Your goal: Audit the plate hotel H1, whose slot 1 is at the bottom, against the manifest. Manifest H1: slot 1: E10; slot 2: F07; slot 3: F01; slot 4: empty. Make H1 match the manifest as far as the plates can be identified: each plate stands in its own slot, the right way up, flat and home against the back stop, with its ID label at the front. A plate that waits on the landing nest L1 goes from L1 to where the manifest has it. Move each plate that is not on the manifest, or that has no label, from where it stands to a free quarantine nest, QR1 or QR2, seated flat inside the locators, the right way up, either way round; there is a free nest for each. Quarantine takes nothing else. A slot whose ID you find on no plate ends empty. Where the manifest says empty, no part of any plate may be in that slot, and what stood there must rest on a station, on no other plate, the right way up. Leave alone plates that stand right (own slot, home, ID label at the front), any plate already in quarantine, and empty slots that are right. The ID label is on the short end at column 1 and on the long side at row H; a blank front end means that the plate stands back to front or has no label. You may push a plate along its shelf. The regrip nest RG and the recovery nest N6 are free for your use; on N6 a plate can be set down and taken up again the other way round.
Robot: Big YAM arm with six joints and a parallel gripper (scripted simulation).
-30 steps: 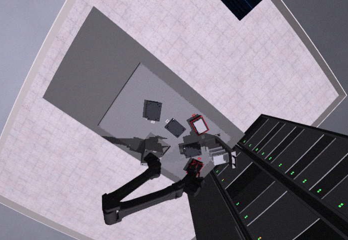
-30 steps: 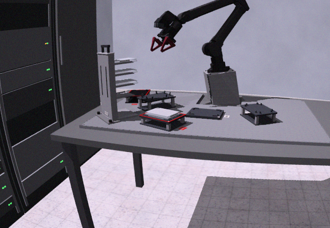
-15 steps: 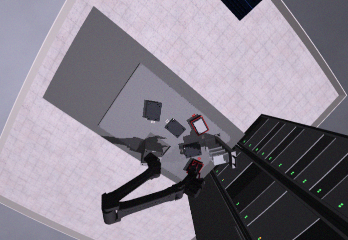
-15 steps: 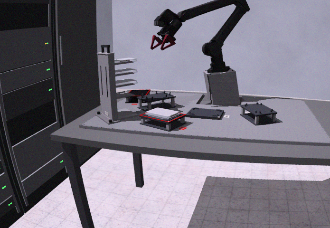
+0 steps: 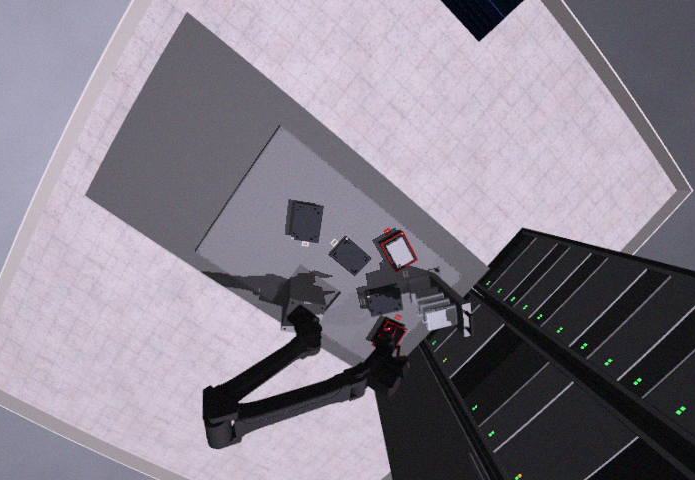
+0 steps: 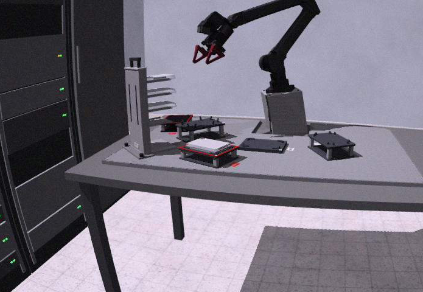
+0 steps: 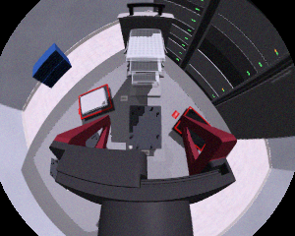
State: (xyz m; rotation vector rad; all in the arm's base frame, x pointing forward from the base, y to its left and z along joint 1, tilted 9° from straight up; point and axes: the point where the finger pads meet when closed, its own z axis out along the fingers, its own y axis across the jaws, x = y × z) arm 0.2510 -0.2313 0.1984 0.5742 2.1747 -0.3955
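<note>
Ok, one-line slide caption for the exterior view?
Arm holds its open gripper high above the table, near the plate hotel; one white plate sits on a red-edged nest.
</note>
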